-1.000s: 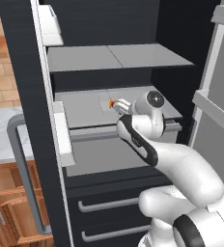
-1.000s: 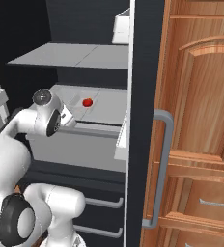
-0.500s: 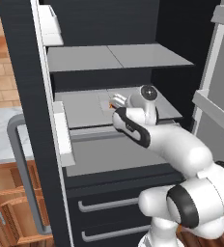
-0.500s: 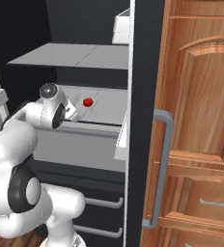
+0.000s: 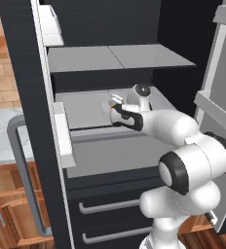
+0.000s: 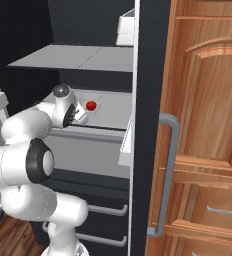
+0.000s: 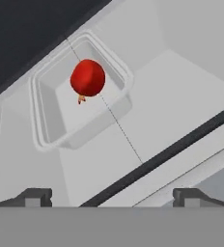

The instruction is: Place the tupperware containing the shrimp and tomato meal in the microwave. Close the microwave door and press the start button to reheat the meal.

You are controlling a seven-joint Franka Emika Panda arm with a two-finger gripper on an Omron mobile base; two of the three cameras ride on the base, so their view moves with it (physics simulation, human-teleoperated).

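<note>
Reaching deeper over the grey fridge shelf (image 5: 85, 114) since a second before, the spread two-finger gripper (image 7: 111, 195) faced the clear shallow plastic tupperware (image 7: 80, 99) near its back edge — red tomato (image 7: 87, 77) inside — and should straddle one rim squarely.

Dark fridge (image 5: 134, 29) with 2 grey shelves (image 5: 115, 58); wooden cabinet (image 6: 208, 125) beside its open door (image 6: 150, 100).
</note>
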